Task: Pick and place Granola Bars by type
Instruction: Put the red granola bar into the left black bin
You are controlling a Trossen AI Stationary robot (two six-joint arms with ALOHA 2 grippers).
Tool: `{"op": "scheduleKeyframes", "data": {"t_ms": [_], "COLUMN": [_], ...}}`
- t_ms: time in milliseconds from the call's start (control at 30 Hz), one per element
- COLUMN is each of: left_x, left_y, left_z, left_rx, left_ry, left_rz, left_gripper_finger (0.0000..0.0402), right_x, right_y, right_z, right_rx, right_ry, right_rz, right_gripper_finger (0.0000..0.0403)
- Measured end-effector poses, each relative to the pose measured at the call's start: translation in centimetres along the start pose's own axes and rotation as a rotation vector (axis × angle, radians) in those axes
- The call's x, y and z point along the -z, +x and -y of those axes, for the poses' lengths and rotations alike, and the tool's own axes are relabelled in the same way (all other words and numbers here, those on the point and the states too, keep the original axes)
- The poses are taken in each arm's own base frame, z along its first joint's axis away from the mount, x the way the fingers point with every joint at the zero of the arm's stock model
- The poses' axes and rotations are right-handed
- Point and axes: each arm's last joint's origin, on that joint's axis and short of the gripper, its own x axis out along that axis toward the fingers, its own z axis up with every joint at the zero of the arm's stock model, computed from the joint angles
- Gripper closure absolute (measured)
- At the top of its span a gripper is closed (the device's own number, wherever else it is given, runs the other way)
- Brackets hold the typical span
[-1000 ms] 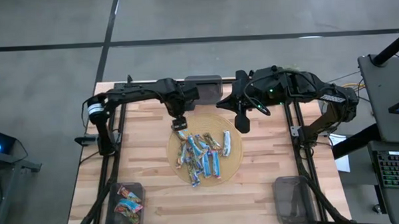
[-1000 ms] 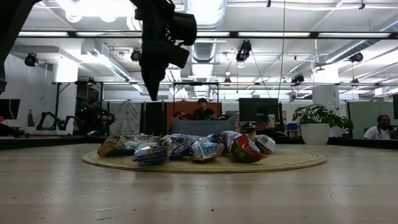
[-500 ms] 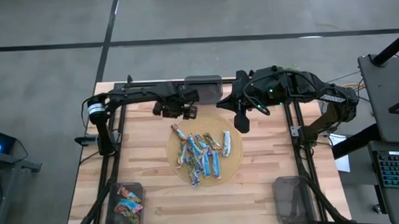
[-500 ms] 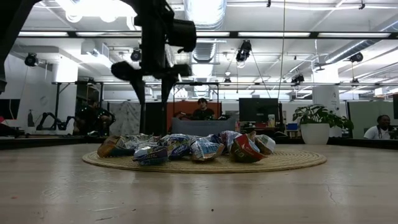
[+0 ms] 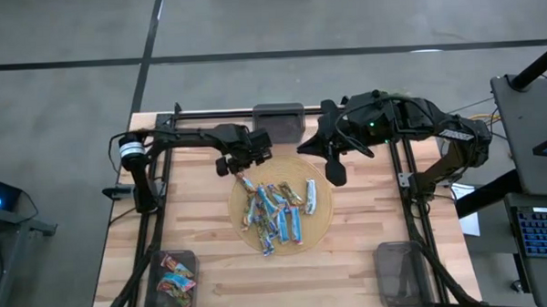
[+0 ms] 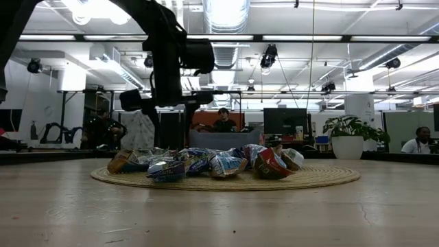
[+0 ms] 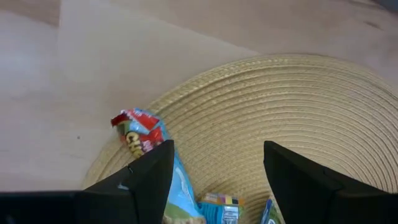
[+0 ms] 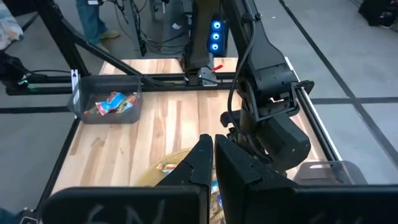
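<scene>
Several foil-wrapped granola bars (image 5: 277, 211) in blue, blue-white and red lie heaped on a round woven mat (image 5: 318, 230). My left gripper (image 5: 240, 166) hangs open over the mat's far-left edge and points down. In the left wrist view its fingers (image 7: 149, 180) straddle mat and parts of a red-and-blue bar (image 7: 140, 133) and a smaller blue one, and touch nothing. The low view shows the left gripper (image 6: 171, 127) above the left end of the heap (image 6: 206, 163). My right gripper (image 5: 334, 170) waits shut, high over the mat's far-right side, its fingertips together (image 8: 212, 163).
A grey bin (image 5: 176, 280) at the near left corner holds a few bars and also shows in the right wrist view (image 8: 107, 103). Another bin (image 5: 401, 268) stands at the near right corner. A third bin (image 5: 279, 117) sits at the far edge.
My left gripper has rolled about a quarter turn around its own pointing line and has come down toward the bars at the mat's far-left edge. The bars and my right gripper have kept still.
</scene>
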Motion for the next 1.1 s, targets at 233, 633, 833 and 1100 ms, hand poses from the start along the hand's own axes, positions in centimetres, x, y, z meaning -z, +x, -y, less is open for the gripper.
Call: {"op": "scheduleKeyframes", "data": {"t_ms": [233,633,833,1100], "left_x": [0.8,1.2,1.3,2.1], "left_y": [-0.7,-1.0,0.0,1.1], "left_z": [-1.1,-1.6,-2.1,-2.6], "left_rx": [-0.099,-0.112,-0.111,-0.098], "left_ry": [-0.106,-0.158,-0.181,-0.220], "left_rz": [0.000,0.010,0.012,-0.004], "left_gripper_finger": [0.0173,0.0173,0.0173,0.0173], "right_x": [0.0,0.0,0.0,0.0], "right_y": [0.0,-0.1,-0.1,-0.1], "right_z": [0.0,0.0,0.0,0.0], "right_rx": [-0.001,-0.001,-0.001,-0.001], "right_ry": [-0.026,-0.043,-0.043,-0.041], "right_rz": [0.001,0.002,0.002,0.003], "right_gripper_finger": [0.0394,0.0394,0.0394,0.0394]}}
